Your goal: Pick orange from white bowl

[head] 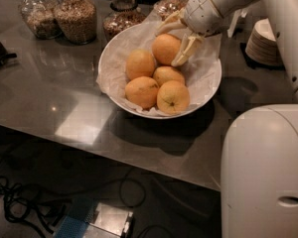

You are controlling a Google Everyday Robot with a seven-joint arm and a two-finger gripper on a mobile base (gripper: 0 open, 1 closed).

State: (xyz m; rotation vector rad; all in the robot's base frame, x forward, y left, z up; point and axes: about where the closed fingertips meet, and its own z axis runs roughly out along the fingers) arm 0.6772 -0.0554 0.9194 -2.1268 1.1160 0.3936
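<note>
The white bowl (208, 90), lined with crinkled white paper, sits on the grey counter and holds several oranges. My gripper (167, 47) reaches in from the upper right over the back of the bowl. Its two pale fingers (185, 51) sit on either side of the orange (165, 49), the topmost, slightly oval fruit at the back of the pile, and press against it. The orange still rests against the other fruit. Other oranges lie below it: one at the left (140, 63), one in the middle (168, 75), one at the front left (141, 91) and one at the front right (173, 97).
Glass jars of grain and nuts (77, 18) stand along the back of the counter behind the bowl. A stack of small white saucers (265, 36) is at the right. My white base (268, 172) fills the lower right. Cables lie on the floor below the counter edge.
</note>
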